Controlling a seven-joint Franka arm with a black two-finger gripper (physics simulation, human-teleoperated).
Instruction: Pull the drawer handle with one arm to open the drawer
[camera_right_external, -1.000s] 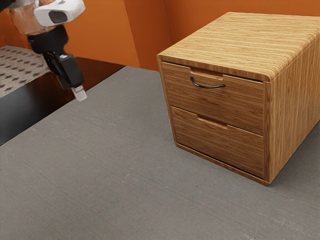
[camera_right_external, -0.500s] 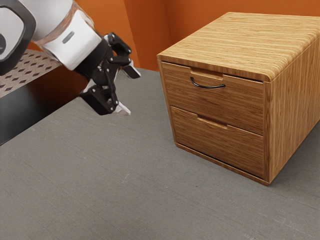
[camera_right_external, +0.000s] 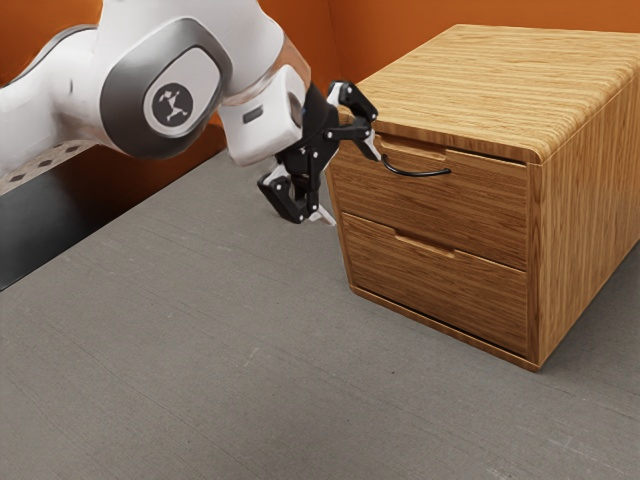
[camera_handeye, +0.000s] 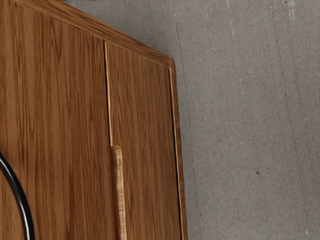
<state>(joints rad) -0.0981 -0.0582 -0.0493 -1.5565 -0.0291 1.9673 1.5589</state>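
Your black two-finger tool, fingers spread apart, sits at the front corner of the wooden cabinet, beside the thin black curved handle on the shut upper drawer. Close here and you may pinch only the handle's end, then slip off when pulling.

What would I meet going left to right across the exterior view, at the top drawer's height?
Robot arm → open gripper → black drawer handle → cabinet's side panel.
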